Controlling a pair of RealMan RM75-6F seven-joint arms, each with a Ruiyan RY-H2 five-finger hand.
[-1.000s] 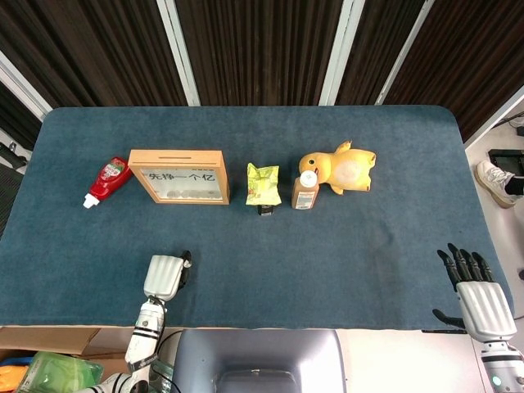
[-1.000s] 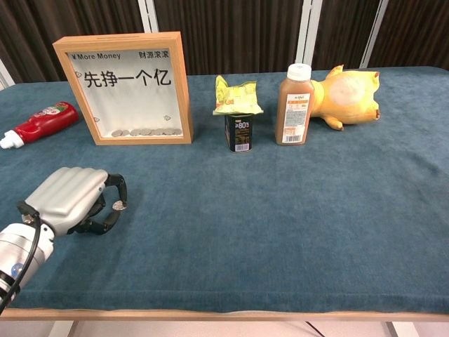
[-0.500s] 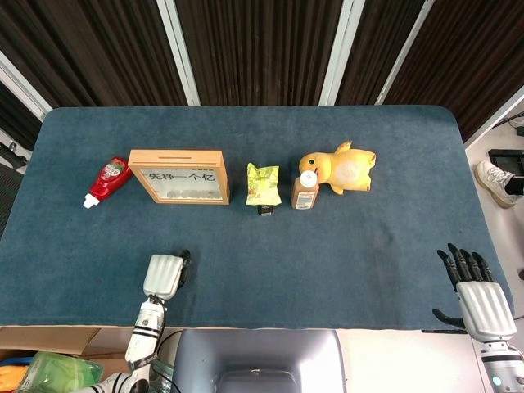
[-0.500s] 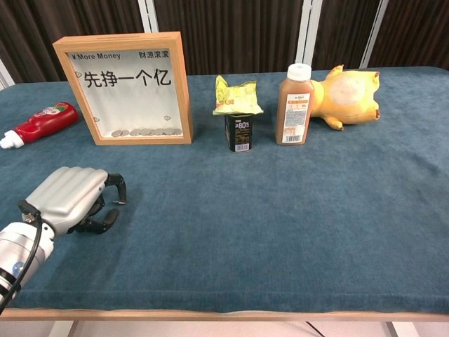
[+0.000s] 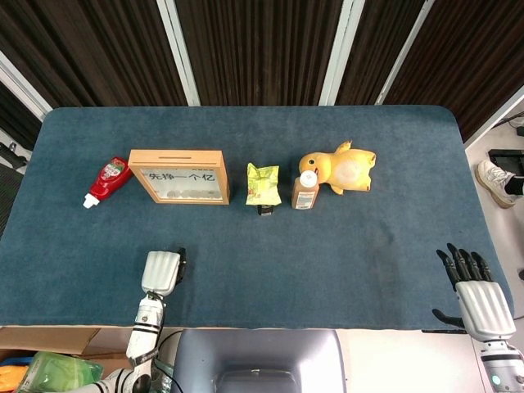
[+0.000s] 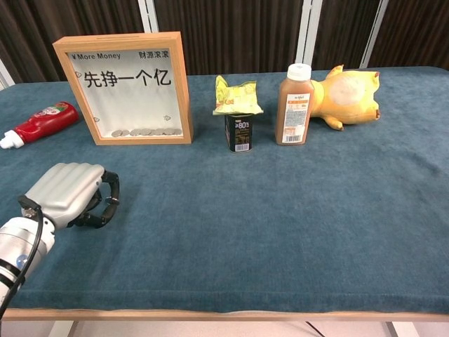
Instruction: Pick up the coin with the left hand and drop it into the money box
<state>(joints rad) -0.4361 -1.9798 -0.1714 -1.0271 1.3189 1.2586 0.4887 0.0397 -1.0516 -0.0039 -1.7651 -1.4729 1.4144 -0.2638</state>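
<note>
Silver left hand [image 6: 66, 193] is now curled shut; the coin seen earlier is hidden, its capture uncertain.

The table [image 6: 295, 210] wears a matt blue cloth with a fine rough nap. The money box [image 6: 125, 88], upper left in the chest view, has a smooth pale wood frame and a clear glossy front pane. The ketchup bottle [image 6: 43, 121] at far left is glossy red plastic. The snack bag [image 6: 236, 96] is crinkled shiny foil, on a small dark can [image 6: 238, 133]. The drink bottle [image 6: 295, 105] is smooth plastic with a paper-like label. The duck [image 6: 347, 96] is smooth, slightly shiny plastic or rubber. The left hand [image 6: 66, 193] has a satin silver-grey shell with black fingers [image 6: 111, 189]; the right hand [image 5: 475, 299] looks the same.
</note>
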